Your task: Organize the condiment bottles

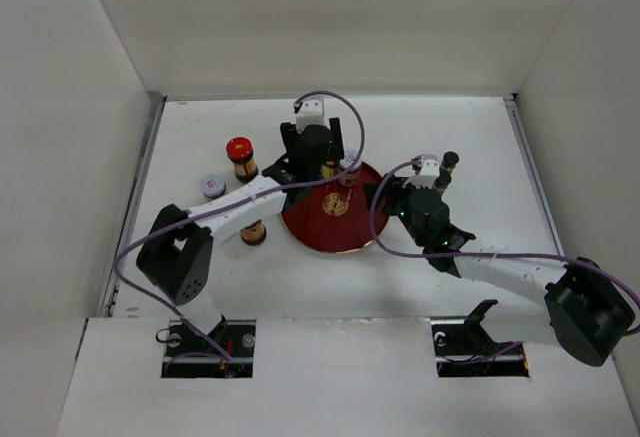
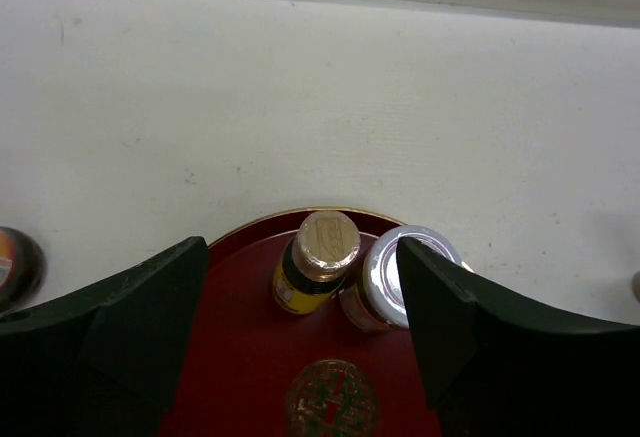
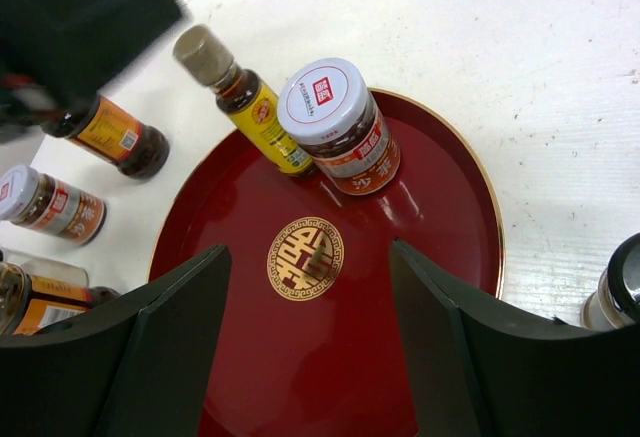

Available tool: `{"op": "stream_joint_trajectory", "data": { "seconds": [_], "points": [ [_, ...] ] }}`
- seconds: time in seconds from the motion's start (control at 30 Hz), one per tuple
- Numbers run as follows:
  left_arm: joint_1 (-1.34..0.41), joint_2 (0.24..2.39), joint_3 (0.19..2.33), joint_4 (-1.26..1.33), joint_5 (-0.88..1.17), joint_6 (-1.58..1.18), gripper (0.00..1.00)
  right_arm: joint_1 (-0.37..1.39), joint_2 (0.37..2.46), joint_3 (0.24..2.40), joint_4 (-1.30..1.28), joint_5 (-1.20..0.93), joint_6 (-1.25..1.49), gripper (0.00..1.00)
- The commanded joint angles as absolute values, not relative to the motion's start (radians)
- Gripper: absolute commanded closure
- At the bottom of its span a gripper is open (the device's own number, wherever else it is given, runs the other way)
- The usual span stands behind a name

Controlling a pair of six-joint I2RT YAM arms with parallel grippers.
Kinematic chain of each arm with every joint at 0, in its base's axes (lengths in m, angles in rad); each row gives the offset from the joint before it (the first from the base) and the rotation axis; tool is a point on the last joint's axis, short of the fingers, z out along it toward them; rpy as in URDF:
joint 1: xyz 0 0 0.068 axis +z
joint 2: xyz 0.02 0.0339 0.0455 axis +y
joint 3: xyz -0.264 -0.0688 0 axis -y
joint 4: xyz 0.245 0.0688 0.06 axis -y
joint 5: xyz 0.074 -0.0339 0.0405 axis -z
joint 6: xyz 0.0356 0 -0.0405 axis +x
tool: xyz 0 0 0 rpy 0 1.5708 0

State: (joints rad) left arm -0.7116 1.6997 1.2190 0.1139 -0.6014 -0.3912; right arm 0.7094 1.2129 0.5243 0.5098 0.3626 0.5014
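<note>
The white table [image 1: 480, 137] carries a dark red tray [image 1: 318, 235] at its middle, and 2 of the condiment bottles stand upright at the tray's far rim, touching or nearly so: a white-capped jar [image 3: 335, 122] and a slim tan-capped bottle [image 3: 245, 97].

The left gripper [image 2: 300, 255] hangs over that pair with its jaws spread, gripping nothing. The slim bottle stands free between the fingers, and the jar sits below the right-hand one. The right gripper [image 3: 308, 257] hovers over the tray's right side, jaws also spread and empty.

Off the tray, 3 bottles stand to its left beside the left arm: a red-capped jar [image 1: 240, 157], a small pale-capped jar [image 1: 212, 187] and a brown bottle [image 1: 253, 232]. 1 black-capped bottle [image 1: 449, 164] stands just right of the tray, nearest the right gripper. All are upright, so I'd expect a sideways grasp.
</note>
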Motion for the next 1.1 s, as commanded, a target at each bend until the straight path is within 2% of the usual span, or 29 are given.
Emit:
{"op": "stream_joint_trajectory", "data": {
  "seconds": [0.0, 0.13, 0.17, 0.3, 0.4, 0.47, 0.53, 0.57, 0.7, 0.83, 1.07],
  "points": [
    [-0.691, 1.513, 1.158, 0.146, -0.629, -0.393, 0.24, 0.711, 1.195, 0.537, 0.568, 0.379, 0.503, 0.29],
    [-0.665, 1.317, 1.014, 0.03, -0.647, -0.465, 0.25, 0.711, 1.197, 0.537, 0.566, 0.38, 0.502, 0.32],
    [-0.659, 1.261, 0.984, -0.018, -0.643, -0.486, 0.25, 0.711, 1.2, 0.537, 0.571, 0.38, 0.505, 0.35],
    [-0.66, 1.044, 0.896, -0.283, -0.655, -0.537, 0.25, 0.711, 1.219, 0.552, 0.557, 0.367, 0.503, 0.58],
    [-0.648, 0.899, 0.859, -0.512, -0.681, -0.601, 0.24, 0.713, 1.23, 0.555, 0.558, 0.367, 0.502, 0.6],
    [-0.627, 0.816, 0.842, -0.654, -0.68, -0.656, 0.23, 0.713, 1.242, 0.56, 0.555, 0.362, 0.506, 0.56],
    [-0.613, 0.761, 0.815, -0.73, -0.663, -0.689, 0.22, 0.713, 1.243, 0.561, 0.555, 0.36, 0.503, 0.44],
    [-0.605, 0.753, 0.804, -0.747, -0.646, -0.693, 0.22, 0.714, 1.244, 0.56, 0.561, 0.365, 0.499, 0.35],
    [-0.61, 0.776, 0.764, -0.753, -0.591, -0.69, 0.21, 0.714, 1.256, 0.564, 0.554, 0.357, 0.503, 0.2],
    [-0.607, 0.822, 0.724, -0.641, -0.563, -0.652, 0.19, 0.714, 1.258, 0.566, 0.557, 0.356, 0.499, 0.14],
    [-0.62, 0.92, 0.709, -0.505, -0.548, -0.603, 0.16, 0.725, 1.267, 0.575, 0.552, 0.348, 0.491, 0.11]
  ]
}}
